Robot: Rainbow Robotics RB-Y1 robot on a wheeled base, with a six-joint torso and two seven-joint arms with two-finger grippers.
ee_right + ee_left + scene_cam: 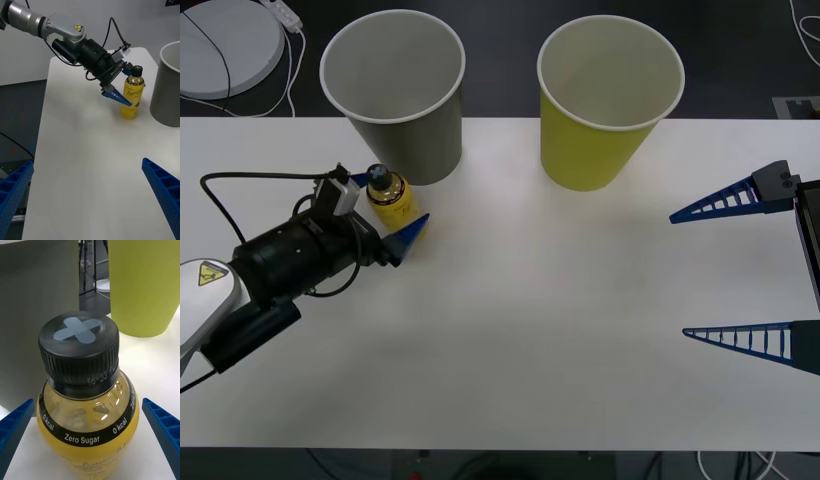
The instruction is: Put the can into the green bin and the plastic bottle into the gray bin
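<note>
The plastic bottle, small and yellow with a black cap, stands upright on the white table just in front of the gray bin. My left gripper is open around it, one blue finger on each side, with a gap showing beside the bottle in the left wrist view. The green bin stands to the right of the gray one. Over the table's right edge, my right gripper hangs open with nothing in it. The right wrist view shows the bottle beside the gray bin. The can is out of view.
The table is bare between the two arms. Behind its far left corner sits a white round object with a cable. Both bins stand near the table's far edge.
</note>
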